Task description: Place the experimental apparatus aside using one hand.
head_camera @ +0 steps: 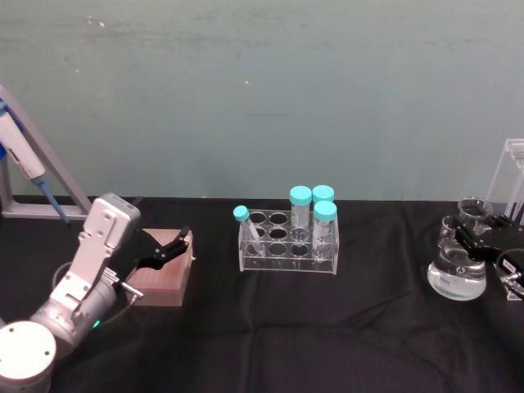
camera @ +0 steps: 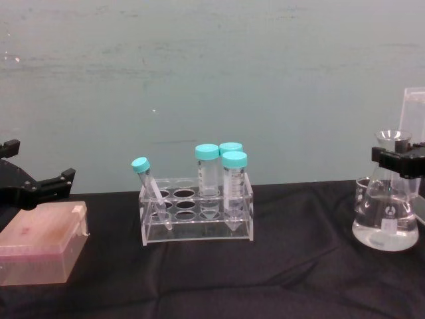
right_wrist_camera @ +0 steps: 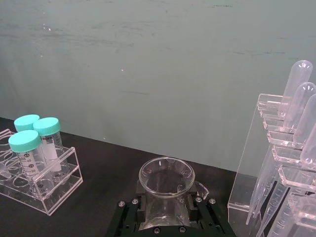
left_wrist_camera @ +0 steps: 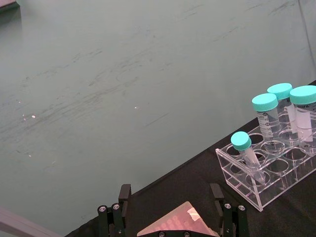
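The conical flask [head_camera: 457, 277] with clear liquid stands on the black cloth at the far right. My right gripper [head_camera: 474, 240] is opening around its neck just under the rim, as the chest view [camera: 397, 159] and the right wrist view [right_wrist_camera: 166, 203] also show. The flask's round mouth [right_wrist_camera: 165, 176] sits between the jaws. A small glass beaker [camera: 362, 189] stands just behind the flask on its left. The tall acrylic stand [right_wrist_camera: 269, 163] with plastic pipettes [right_wrist_camera: 296, 94] rises close beside the flask, at the table's right edge [head_camera: 512, 180]. My left gripper [head_camera: 172, 248] hangs open over a pink box.
A clear rack [head_camera: 286, 246] with several teal-capped tubes [head_camera: 325, 219] stands mid-table. The pink box [camera: 41, 242] lies at the left, under my left gripper [left_wrist_camera: 170, 202]. A metal frame with a blue pipettor [head_camera: 24, 160] leans at the far left. A green wall closes the back.
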{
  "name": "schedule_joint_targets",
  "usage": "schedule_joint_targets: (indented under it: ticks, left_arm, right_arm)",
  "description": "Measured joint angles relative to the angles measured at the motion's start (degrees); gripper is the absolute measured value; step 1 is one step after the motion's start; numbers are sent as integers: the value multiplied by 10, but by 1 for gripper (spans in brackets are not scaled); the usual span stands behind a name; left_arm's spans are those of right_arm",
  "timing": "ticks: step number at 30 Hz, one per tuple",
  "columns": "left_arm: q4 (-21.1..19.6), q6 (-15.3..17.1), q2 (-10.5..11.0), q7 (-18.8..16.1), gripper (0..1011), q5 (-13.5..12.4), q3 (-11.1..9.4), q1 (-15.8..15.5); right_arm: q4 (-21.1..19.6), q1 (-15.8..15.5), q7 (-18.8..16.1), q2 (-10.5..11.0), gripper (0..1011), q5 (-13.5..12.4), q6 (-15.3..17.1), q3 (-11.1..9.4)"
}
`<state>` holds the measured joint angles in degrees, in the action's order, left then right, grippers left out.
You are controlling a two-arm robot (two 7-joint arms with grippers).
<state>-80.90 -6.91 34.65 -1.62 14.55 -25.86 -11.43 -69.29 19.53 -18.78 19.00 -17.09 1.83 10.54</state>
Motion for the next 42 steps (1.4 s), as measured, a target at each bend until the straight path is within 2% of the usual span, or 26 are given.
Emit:
schedule_joint_targets:
  ticks: [4, 5, 8, 12, 15, 18, 21, 35, 42]
  left_arm:
    - [0, 0, 0, 0, 1000, 0, 0, 0]
    - [0, 0, 0, 0, 1000, 0, 0, 0]
    - [0, 0, 0, 0, 1000, 0, 0, 0]
    - [0, 0, 0, 0, 1000, 0, 0, 0]
    - [0, 0, 0, 0, 1000, 0, 0, 0]
    - [0, 0, 0, 0, 1000, 0, 0, 0]
    - [0, 0, 0, 0, 1000, 0, 0, 0]
    - [0, 0, 0, 0, 1000, 0, 0, 0]
    - [0, 0, 0, 0, 1000, 0, 0, 0]
  right_arm:
    - [0, 0, 0, 0, 486, 0, 0, 0]
    - [0, 0, 0, 0, 541, 0, 0, 0]
    - [0, 0, 0, 0, 599, 0, 0, 0]
    - [0, 0, -1, 0, 761, 0, 0, 0]
    - [0, 0, -1, 0, 816, 0, 0, 0]
    - [0, 0, -1, 0, 935, 0, 0, 0]
    - [0, 0, -1, 0, 982, 0, 0, 0]
    - [0, 0, -1, 0, 1000, -1, 0, 0]
    - [-10, -2, 10, 0, 1000, 18, -12, 4]
